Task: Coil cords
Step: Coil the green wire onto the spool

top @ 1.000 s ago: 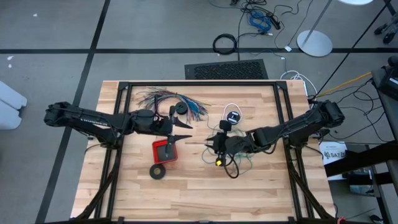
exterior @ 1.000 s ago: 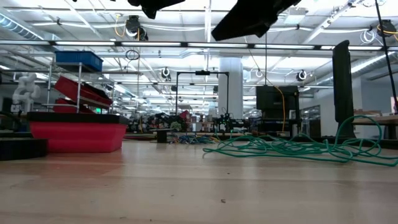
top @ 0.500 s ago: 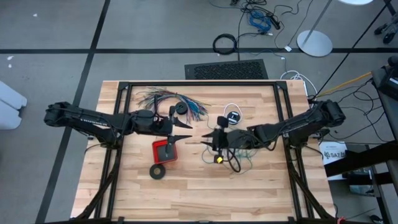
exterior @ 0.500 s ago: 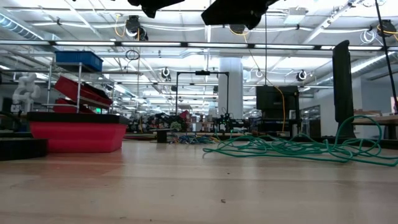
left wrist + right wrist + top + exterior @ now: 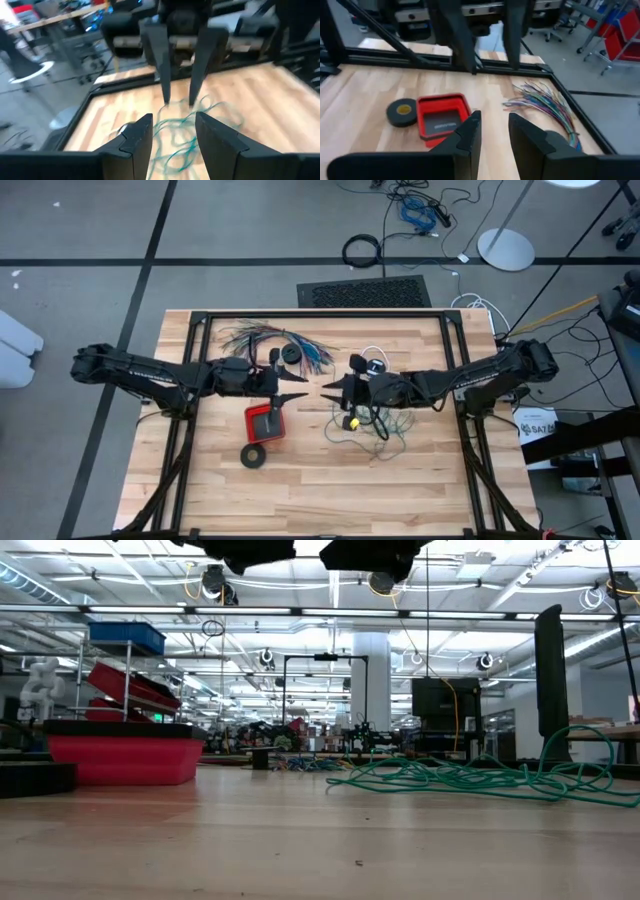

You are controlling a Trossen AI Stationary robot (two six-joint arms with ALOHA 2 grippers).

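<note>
Both grippers hover empty over mid-bench, tips facing: left gripper (image 5: 300, 388) and right gripper (image 5: 330, 388), jaws narrowly parted. The loose teal-green wire (image 5: 385, 425) lies on the bench just beneath and behind the right gripper

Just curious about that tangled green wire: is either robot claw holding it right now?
No: in the high view the teal-green wire lies loose on the wooden table, with both grippers empty above it.

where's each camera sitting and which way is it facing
High: overhead, straight down on table; both arms show.
Low: table height, level across teal wire into room; arm undersides above.
Left wrist: past own open fingers toward right gripper and the wire.
Right wrist: past own fingers toward left gripper, red tray.
Wrist views face each other.
</note>
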